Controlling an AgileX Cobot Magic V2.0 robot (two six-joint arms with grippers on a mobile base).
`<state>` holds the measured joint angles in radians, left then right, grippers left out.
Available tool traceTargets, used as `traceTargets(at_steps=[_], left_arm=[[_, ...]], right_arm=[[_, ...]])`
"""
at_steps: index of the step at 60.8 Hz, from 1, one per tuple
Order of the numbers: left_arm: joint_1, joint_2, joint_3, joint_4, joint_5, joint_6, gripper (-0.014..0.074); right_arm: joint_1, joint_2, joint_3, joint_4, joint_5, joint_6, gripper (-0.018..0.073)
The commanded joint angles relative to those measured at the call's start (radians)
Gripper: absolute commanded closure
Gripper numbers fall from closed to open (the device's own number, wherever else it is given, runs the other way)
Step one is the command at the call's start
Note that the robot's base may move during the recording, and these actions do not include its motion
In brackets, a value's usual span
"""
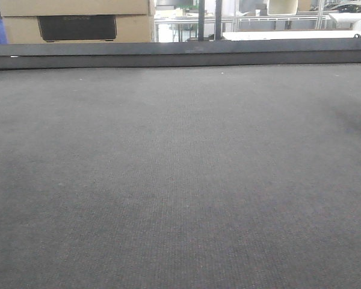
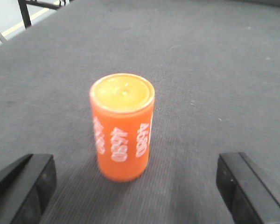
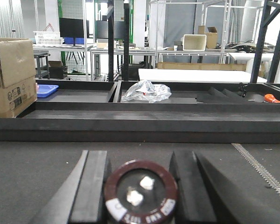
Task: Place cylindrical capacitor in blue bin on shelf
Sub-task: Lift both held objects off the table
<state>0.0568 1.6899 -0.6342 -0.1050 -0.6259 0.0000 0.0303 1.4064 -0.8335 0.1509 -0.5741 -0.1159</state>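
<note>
white "4680" printed sideways, repeated around the orange cylinder (image 2: 122, 135), pale rim lettering on the near dark brown cylindrical capacitor (image 3: 141, 193) too blurred to read

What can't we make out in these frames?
Right wrist: cylindrical capacitor seen end-on, sleeve hidden, rim print blurred, bottom edge crops it.
Left wrist: left gripper fingers cut off by bottom edge.
Front: mat fills view; no arms, no capacitor.
Left wrist: shelf and blue bin not identifiable.
</note>
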Motion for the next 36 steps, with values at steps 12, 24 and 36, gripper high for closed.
traceTargets(at_steps=[12, 24, 36], left_arm=[[0.033, 0.160, -0.148, -0.023, -0.028, -0.010, -0.0005], [0.034, 0.247, -0.233, -0.023, -0.018, -0.010, -0.0005], [0.035, 0.264, -0.252, -0.024, -0.014, -0.010, 0.0017]], right_arm=[[0.000, -0.010, -0.005, 0.001, -0.015, -0.006, 0.0587], [0.000, -0.010, -0.005, 0.001, -0.015, -0.006, 0.0587], [0.000, -0.010, -0.005, 0.001, -0.006, -0.006, 0.0587]])
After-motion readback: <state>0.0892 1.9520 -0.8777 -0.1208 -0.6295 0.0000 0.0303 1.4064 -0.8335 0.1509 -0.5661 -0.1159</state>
